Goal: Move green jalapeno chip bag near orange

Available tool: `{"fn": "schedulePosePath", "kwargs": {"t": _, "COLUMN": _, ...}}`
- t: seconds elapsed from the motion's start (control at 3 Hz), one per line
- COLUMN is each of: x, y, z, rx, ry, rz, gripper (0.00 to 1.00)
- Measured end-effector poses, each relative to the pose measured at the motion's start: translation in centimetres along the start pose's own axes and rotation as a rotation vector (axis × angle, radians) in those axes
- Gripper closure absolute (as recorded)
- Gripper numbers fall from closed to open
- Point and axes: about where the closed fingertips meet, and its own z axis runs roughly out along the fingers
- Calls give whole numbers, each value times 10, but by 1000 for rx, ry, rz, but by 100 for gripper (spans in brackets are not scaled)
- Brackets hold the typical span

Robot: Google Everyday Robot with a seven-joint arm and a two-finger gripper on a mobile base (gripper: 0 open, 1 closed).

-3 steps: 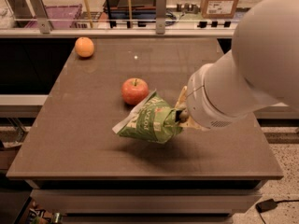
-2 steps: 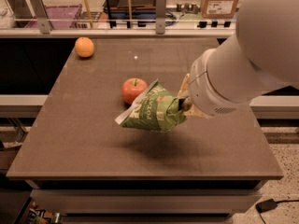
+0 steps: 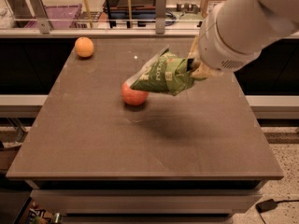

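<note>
Brown table (image 3: 93, 148), and the bag (image 3: 163, 76) hangs in the air over its middle, shadow underneath. The apple (image 3: 134, 96) peeks out at the bag's 8 o'clock. The orange (image 3: 84, 47) sits well apart, at the bag's 10 o'clock. My hand (image 3: 192, 68) is pinching the bag's 3 o'clock end.

Gripper (image 3: 194, 68) with green bag (image 3: 163, 76) above table (image 3: 117, 157)

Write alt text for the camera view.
The gripper holds the green jalapeno chip bag in the air above the brown table, just above a red apple. The orange sits near the table's far left corner.
</note>
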Motion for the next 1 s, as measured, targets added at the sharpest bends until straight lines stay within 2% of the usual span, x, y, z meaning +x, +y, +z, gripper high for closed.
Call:
{"fn": "schedulePosePath", "kwargs": {"t": 0.33, "x": 1, "y": -48, "z": -3, "rx": 70, "ry": 22, "rz": 31, "gripper": 100}}
{"fn": "schedulePosePath", "kwargs": {"t": 0.67, "x": -9, "y": -92, "z": 7, "rx": 104, "ry": 28, "rz": 14, "gripper": 100}}
{"fn": "schedulePosePath", "kwargs": {"t": 1.0, "x": -25, "y": -130, "z": 30, "rx": 137, "ry": 8, "rz": -10, "gripper": 100}}
